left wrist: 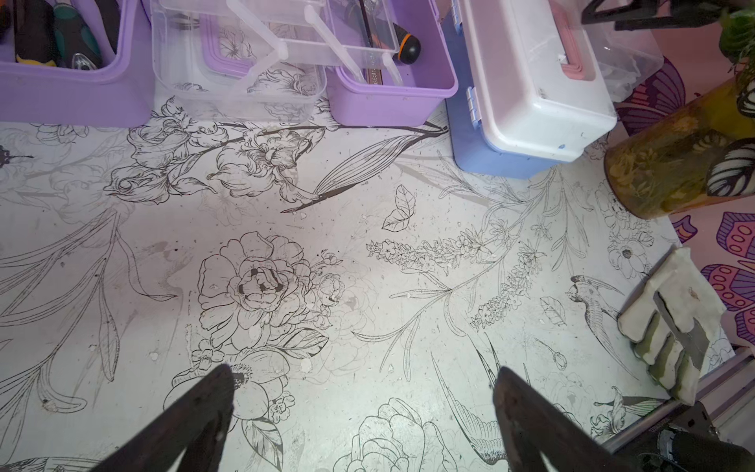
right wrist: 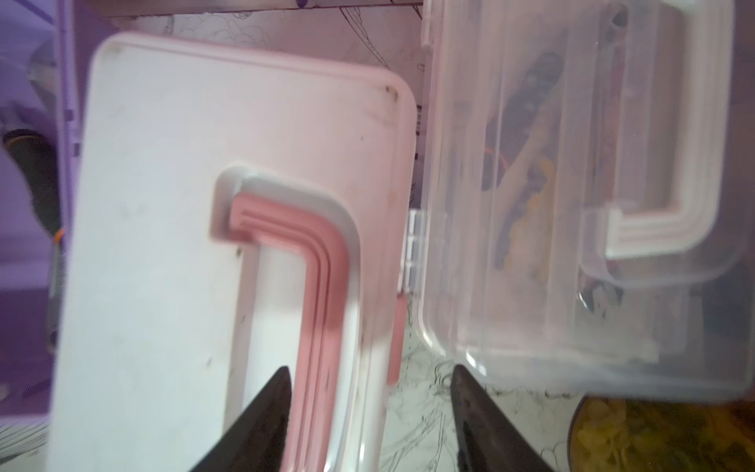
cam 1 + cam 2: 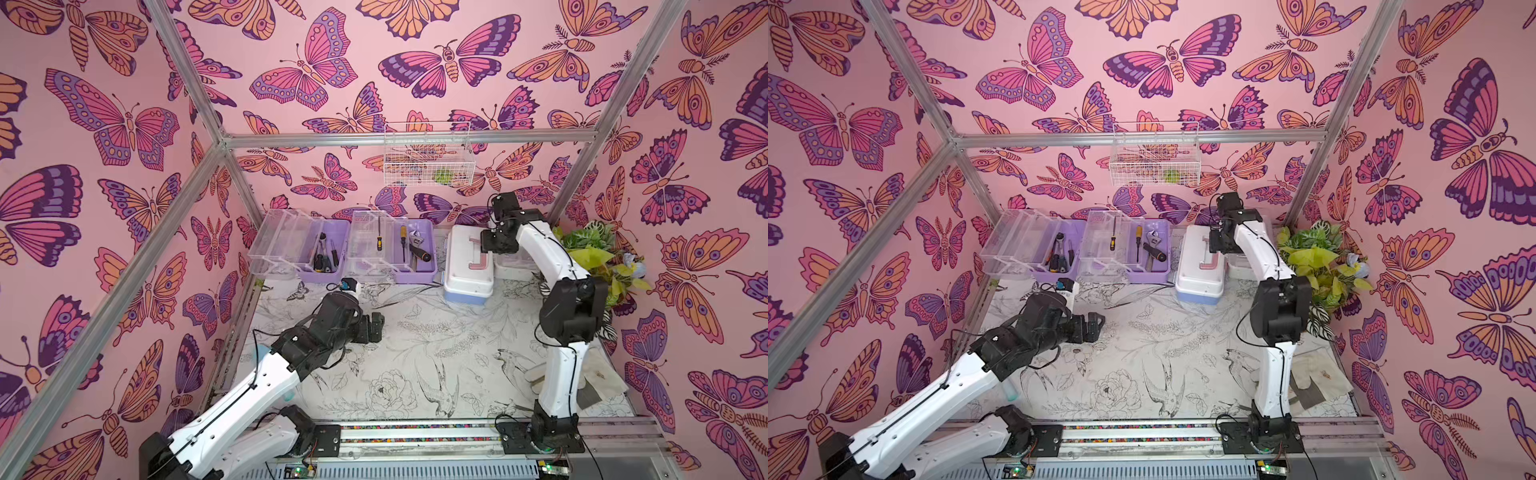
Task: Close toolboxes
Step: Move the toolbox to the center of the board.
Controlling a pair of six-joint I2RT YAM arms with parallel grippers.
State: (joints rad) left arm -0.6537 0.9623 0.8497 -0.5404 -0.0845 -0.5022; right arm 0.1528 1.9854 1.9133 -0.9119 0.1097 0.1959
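Note:
Two purple toolboxes (image 3: 338, 237) (image 3: 430, 249) stand open at the back of the table, with clear lids and trays (image 3: 278, 241) folded out and tools inside. To their right, the light blue toolbox (image 3: 465, 266) has its white lid down and its pink handle (image 2: 322, 253) lying flat. A clear-lidded white toolbox (image 2: 572, 204) sits beside it, mostly hidden behind my right arm in both top views. My right gripper (image 2: 371, 370) hovers open over the blue box's lid edge, holding nothing. My left gripper (image 1: 361, 372) is wide open above bare table (image 3: 415, 332), well in front of the purple boxes.
A white wire basket (image 3: 428, 160) hangs on the back wall. A potted plant (image 3: 598, 257) fills the back right corner, close to my right arm. A folded cloth (image 3: 590, 378) lies at the front right. The arms' base rail (image 3: 415, 432) runs along the front edge.

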